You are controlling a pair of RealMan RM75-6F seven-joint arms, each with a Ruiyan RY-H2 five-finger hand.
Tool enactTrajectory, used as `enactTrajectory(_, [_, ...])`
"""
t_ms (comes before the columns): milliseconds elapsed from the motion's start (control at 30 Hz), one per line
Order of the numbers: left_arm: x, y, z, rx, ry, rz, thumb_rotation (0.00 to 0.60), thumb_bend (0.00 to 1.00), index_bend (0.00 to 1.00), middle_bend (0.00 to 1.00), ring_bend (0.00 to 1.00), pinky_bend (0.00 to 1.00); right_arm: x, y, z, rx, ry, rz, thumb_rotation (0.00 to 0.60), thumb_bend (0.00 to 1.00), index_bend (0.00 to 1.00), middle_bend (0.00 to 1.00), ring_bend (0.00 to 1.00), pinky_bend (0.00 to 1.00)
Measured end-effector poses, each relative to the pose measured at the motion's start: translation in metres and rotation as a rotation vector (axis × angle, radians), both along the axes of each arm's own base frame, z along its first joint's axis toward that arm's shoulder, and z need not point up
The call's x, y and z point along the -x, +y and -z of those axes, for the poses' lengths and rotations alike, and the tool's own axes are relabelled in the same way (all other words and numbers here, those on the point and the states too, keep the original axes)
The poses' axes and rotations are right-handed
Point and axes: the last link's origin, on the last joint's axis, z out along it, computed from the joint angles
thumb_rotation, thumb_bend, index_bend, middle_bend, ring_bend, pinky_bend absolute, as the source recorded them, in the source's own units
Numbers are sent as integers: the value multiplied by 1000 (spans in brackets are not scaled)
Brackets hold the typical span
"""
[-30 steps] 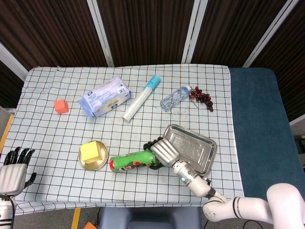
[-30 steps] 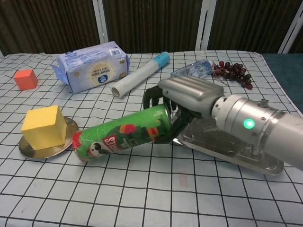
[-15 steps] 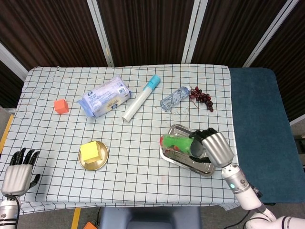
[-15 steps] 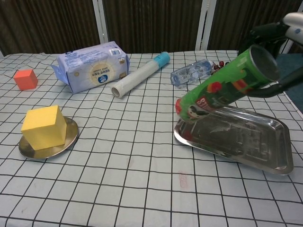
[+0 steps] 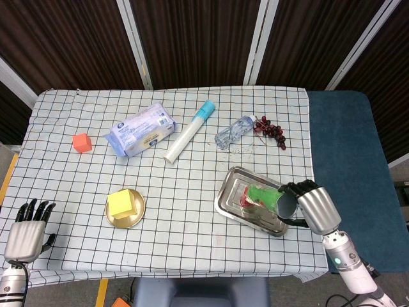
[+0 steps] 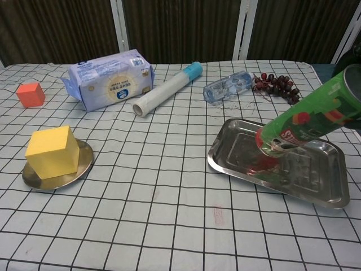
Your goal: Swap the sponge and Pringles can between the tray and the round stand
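One Pringles can (image 5: 263, 196) tilts over the tray (image 5: 231, 205), gripped by right robot hand (image 5: 311, 208).

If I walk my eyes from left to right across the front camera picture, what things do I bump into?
Orange cube → yellow sponge on its round stand → wipes pack → white roll → water bottle → Pringles can tilted over the tray.

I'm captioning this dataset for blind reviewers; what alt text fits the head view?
The robot's right hand holds a green Pringles can tilted over a metal tray on a checkered table. A yellow sponge sits on a round stand to the left, and the empty left hand hangs at the table's corner.
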Motion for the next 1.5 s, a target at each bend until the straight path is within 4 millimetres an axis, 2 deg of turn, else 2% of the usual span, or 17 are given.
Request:
enactTrajectory(100, [0, 0, 0, 1, -1, -2, 600, 322, 157, 138, 20, 112, 6, -2, 2, 16, 15, -18, 600, 45, 841, 573, 596, 557])
enactTrajectory(167, [0, 0, 0, 1, 0, -3, 600, 322, 157, 138, 21, 112, 11, -2, 4, 6, 18, -18, 600, 44, 784, 557, 534, 543])
enactTrajectory(400, [1, 0, 1, 6, 1, -8, 600, 323, 157, 138, 21, 113, 22, 5, 1, -66, 36, 11, 600, 44, 440, 270, 186, 344])
enactTrajectory(600, [1, 0, 3, 14, 1, -8, 600, 323, 157, 138, 21, 113, 29, 14, -5, -96, 47, 34, 600, 44, 233, 74, 13, 225])
enactTrajectory(667, [1, 0, 4, 18, 3, -11, 600, 323, 157, 138, 20, 113, 29, 14, -6, -85, 51, 37, 600, 44, 148, 16, 0, 179])
enactTrajectory(900, [1, 0, 4, 20, 2, -15, 600, 322, 157, 138, 21, 113, 35, 19, -13, -63, 66, 79, 600, 44, 7, 0, 0, 97])
enactTrajectory(1133, [1, 0, 5, 26, 3, -15, 600, 322, 158, 138, 22, 113, 41, 24, -17, -64, 94, 130, 600, 44, 0, 0, 0, 56])
enactTrajectory(1500, [0, 0, 4, 19, -3, -9, 600, 323, 157, 138, 22, 115, 44, 29, -24, -18, 52, 120, 600, 44, 0, 0, 0, 54])
